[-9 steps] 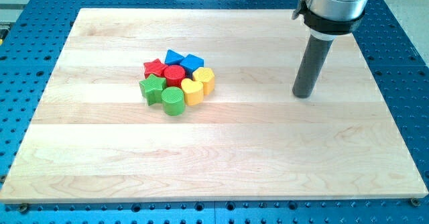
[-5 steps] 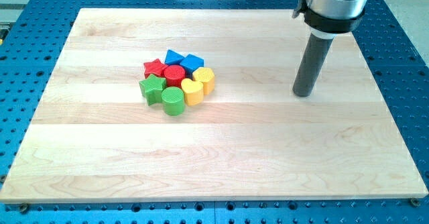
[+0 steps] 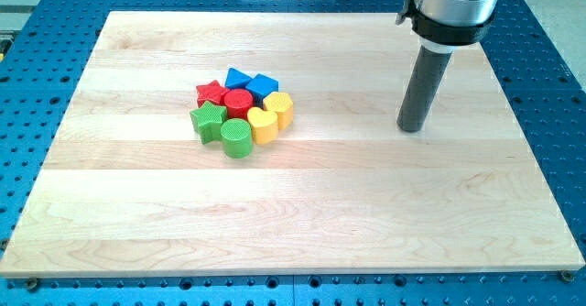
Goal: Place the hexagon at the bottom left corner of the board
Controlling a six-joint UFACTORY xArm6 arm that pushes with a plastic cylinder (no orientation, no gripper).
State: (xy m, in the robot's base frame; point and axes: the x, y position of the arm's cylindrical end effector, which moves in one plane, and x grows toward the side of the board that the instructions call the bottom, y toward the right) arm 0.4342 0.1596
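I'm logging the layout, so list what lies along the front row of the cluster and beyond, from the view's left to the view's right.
green star → green cylinder → yellow heart → yellow hexagon → bare board → my tip, well apart from the blocks on the view's right.

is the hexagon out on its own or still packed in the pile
Packed in. The yellow hexagon sits at the cluster's right edge, hemmed by a blue block and the yellow heart. My tip stands far off at the view's right.

Blocks (image 3: 241,113) cluster touching at the board's (image 3: 302,224) left-centre — my tip (image 3: 412,128) well apart, rightward.
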